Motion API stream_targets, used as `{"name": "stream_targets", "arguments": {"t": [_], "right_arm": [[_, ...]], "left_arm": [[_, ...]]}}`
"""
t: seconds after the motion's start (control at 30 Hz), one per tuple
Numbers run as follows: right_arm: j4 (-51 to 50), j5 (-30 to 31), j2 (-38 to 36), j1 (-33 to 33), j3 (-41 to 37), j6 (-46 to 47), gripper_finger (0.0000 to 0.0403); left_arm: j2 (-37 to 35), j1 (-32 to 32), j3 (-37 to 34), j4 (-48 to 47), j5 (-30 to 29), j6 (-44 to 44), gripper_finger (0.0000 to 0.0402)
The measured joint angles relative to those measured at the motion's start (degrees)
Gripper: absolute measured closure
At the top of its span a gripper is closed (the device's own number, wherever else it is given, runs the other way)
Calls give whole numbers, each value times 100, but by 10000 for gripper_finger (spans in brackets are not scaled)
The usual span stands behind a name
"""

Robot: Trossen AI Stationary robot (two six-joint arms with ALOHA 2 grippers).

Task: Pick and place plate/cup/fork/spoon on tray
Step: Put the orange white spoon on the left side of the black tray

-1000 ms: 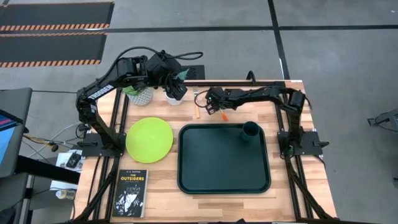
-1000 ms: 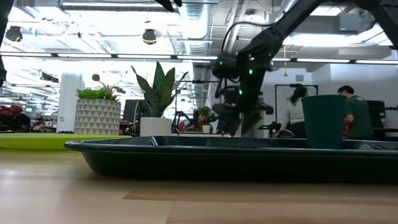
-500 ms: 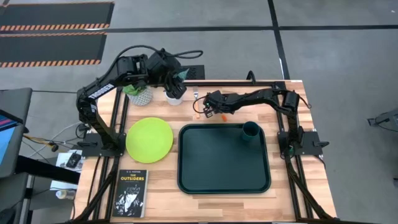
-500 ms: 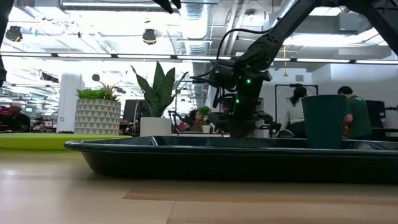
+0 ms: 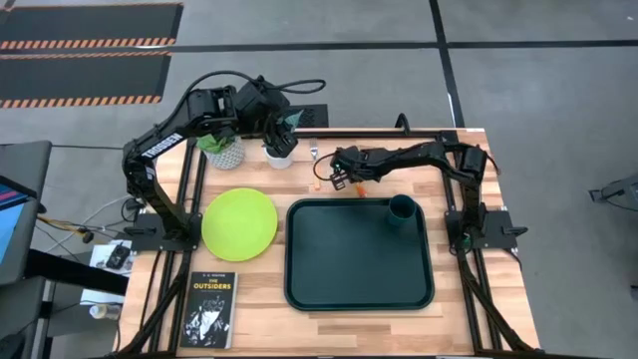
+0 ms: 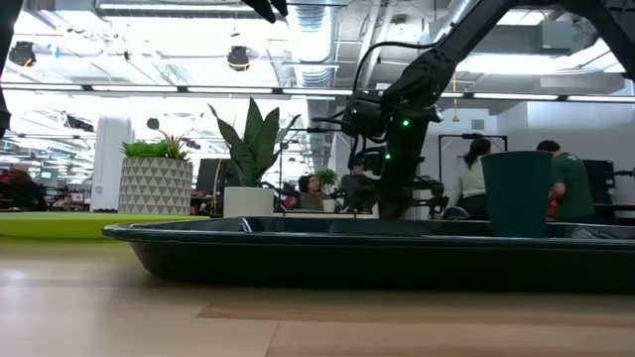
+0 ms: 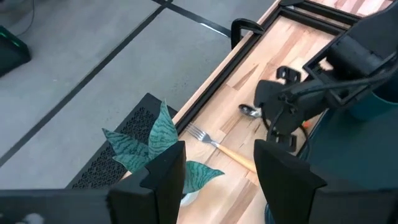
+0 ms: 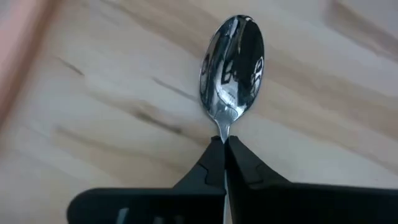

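One claw, our right claw (image 8: 224, 152), is pinched shut on the spoon (image 8: 232, 65) at its neck; we should lift it level toward the tray (image 5: 359, 297).

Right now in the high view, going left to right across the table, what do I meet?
Book → plate → fork → right gripper, fingers shut on the spoon → cup, standing in the tray.

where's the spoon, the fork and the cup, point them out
spoon (image 8: 231, 65): right wrist view, middle of the shiny bowl.
fork (image 7: 200, 134): left wrist view, on the silver tines.
cup (image 5: 402, 211): high view, on its open top, in the tray's corner.
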Motion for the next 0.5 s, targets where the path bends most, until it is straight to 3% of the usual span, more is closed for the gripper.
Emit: {"name": "stream_targets", "arguments": {"t": [0.33,0.5], "right_arm": [[-720,64,-653,-47,-9,-122,400],[-752,95,-1166,4,7,-175,400]], "left_arm": [[0,71,0,56,41,106,223],[0,474,0,222,704,138,223]]}}
